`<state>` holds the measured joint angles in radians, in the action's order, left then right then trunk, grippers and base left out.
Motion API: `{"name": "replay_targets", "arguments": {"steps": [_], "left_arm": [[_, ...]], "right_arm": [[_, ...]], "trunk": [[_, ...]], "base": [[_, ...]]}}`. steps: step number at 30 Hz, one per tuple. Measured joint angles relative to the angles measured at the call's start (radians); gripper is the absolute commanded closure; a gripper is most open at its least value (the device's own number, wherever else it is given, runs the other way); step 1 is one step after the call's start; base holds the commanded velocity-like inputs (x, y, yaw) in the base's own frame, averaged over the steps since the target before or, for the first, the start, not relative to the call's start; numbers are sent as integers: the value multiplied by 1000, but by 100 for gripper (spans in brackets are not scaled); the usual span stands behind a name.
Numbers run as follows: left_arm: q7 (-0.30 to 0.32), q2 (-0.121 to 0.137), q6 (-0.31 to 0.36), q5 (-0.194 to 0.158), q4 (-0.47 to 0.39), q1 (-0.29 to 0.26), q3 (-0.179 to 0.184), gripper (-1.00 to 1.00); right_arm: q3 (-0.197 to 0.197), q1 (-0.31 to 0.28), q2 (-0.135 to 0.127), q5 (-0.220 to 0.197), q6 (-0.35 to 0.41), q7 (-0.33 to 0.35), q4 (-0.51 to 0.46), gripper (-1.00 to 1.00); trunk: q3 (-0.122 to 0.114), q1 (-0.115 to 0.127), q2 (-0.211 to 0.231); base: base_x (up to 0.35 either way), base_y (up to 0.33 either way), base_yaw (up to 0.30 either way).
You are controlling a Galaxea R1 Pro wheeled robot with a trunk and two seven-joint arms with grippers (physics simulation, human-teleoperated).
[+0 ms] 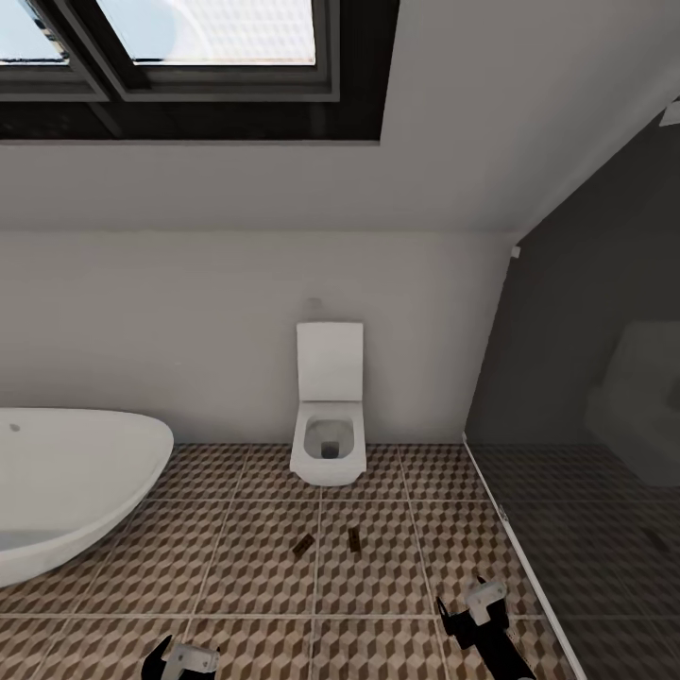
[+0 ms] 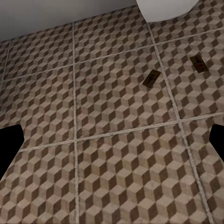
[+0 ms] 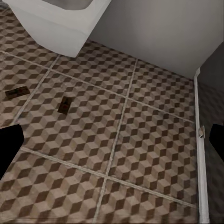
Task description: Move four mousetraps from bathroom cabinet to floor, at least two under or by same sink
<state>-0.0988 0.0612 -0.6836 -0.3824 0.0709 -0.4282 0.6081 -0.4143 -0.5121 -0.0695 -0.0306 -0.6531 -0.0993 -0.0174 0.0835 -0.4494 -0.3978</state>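
Two mousetraps lie flat on the cube-patterned bathroom floor (image 1: 246, 567) in front of the toilet, one (image 1: 303, 544) left of the other (image 1: 355, 539), a short gap between them. Both mousetraps appear in the left wrist view (image 2: 150, 78) (image 2: 198, 64) and in the right wrist view (image 3: 15, 93) (image 3: 65, 104). My left gripper (image 1: 179, 658) hangs low over the tiles, open and empty, its fingertips (image 2: 9, 144) spread wide. My right gripper (image 1: 477, 609) is also open and empty, nearer the glass partition, fingertips (image 3: 217, 140) apart. The cabinet and the sink are out of view.
A white square toilet (image 1: 329, 430) stands against the far wall. A white oval bathtub (image 1: 66, 482) fills the left side. A dark glass partition (image 1: 586, 453) with a white floor rail (image 1: 515, 538) bounds the right. A window (image 1: 189, 47) sits high up.
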Motion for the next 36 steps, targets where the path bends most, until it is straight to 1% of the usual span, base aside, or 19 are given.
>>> {"name": "replay_targets", "arguments": {"steps": [1, 2, 5, 6, 10, 11, 16, 17, 21, 22, 23, 25, 26, 29, 31, 32, 36], "left_arm": [[0, 0, 0, 0, 0, 0, 0, -100], [-1, -2, 0, 0, 0, 0, 0, -100], [-2, -8, 1, 0, 0, 0, 0, -100], [-2, -10, 1, 0, 0, 0, 0, -100], [-3, -17, 2, 0, 0, 0, 0, -100], [-3, -19, 2, 0, 0, 0, 0, -100], [-4, -21, 9, 1, 0, 0, 0, -100], [-5, -21, 22, 1, 0, 0, 0, -100], [-5, -21, 70, 1, 1, 2, 0, -100], [-5, -21, 84, 1, 1, 5, -1, -100], [-5, -20, 112, 0, 1, 14, -1, -100], [-5, -18, 135, -3, 1, 26, -2, -100], [-6, -17, 151, -8, 1, 39, -3, -100], [-6, -15, 166, -13, 1, 66, -4, -100], [-7, -13, 172, -16, 2, 86, -5, -100], [-8, -10, 176, -17, 2, 107, -6, -100], [-8, 0, 181, -20, 2, 149, -6, -100]], "right_arm": [[0, 15, 0, 0, 2, 0, 0, -100], [0, 45, 1, 0, 5, 1, 0, -100], [0, 88, 3, 0, 8, 1, 0, -100], [-1, 113, 6, 0, 9, 1, 0, -100], [1, 163, 11, 0, 10, 0, 0, -100], [0, 185, 13, 0, 10, 0, 0, -100], [1, 232, 16, -2, 9, -1, 0, -100], [1, 249, 16, -2, 9, -1, 0, -100], [2, 280, 17, -19, 9, -3, 0, -100], [2, 285, 17, -28, 9, -4, 0, -100], [3, 292, 17, -53, 10, -6, 0, -100], [3, 296, 17, -90, 10, -7, 0, -100], [3, 299, 17, -134, 10, -5, 1, -100], [2, 301, 17, -195, 10, -3, 1, -100], [2, 302, 17, -225, 10, -3, 1, -100], [2, 303, 17, -246, 11, -2, 1, -100], [1, 304, 17, -268, 13, -1, 1, -100]], "trunk": [[0, 0, 0], [0, 0, 0], [0, 0, 0], [0, 0, 0], [0, 0, 0], [0, 0, 0], [0, 0, 0], [0, 0, 0], [0, 0, 0], [0, 0, 0], [0, 0, 0], [0, 0, 0], [0, 0, 0], [0, 0, 0], [0, 0, 0], [0, 0, 0], [0, 0, 0]], "base": [[0, 0, 0], [0, 0, 0], [0, 0, 0], [0, 0, 0], [0, 0, 0], [0, 0, 0], [0, 0, 0], [0, 0, 0], [0, 0, 0], [0, 0, 0], [0, 0, 0], [0, 0, 0], [0, 0, 0], [0, 0, 0], [0, 0, 0], [0, 0, 0], [0, 0, 0]]}}
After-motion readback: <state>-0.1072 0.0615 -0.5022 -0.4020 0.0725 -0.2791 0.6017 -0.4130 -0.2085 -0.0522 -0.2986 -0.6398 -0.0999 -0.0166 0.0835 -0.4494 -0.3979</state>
